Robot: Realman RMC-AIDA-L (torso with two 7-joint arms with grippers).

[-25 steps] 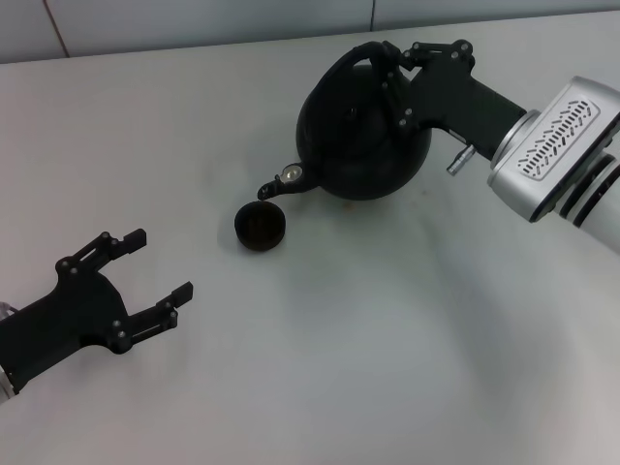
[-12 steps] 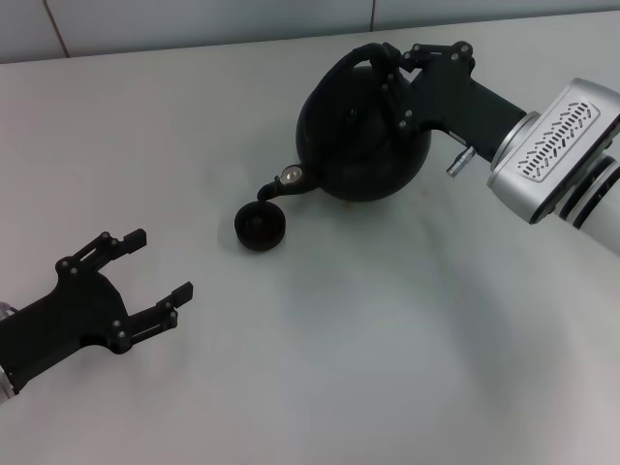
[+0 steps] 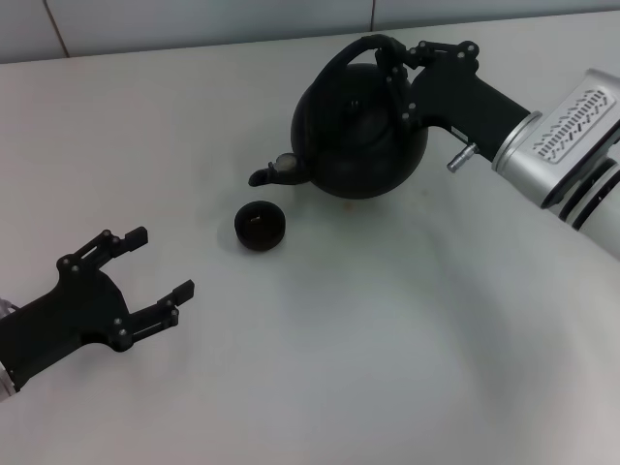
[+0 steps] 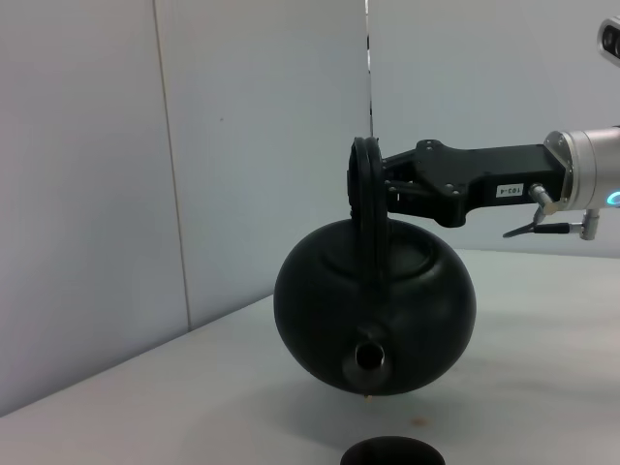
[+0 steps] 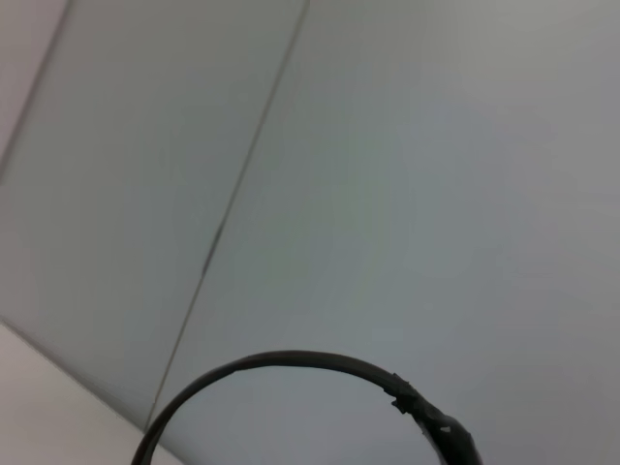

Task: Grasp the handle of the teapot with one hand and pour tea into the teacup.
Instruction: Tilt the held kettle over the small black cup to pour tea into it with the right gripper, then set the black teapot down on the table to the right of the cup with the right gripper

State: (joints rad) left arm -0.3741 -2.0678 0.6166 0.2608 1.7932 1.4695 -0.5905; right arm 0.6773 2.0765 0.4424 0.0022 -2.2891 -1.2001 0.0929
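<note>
The round matte-black teapot hangs clear of the pale table, lifted by its tall black arched handle, which the right hand clamps. Its spout points at the small black teacup, near and left, not over it. If tipped now, tea could spill short; the left hand idles, spread open.

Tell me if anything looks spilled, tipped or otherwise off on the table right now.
A few small brownish drops stand out on the table by the teapot. The right end effector holds the teapot by its handle above the table, spout near the upright teacup. The left end effector waits open.
</note>
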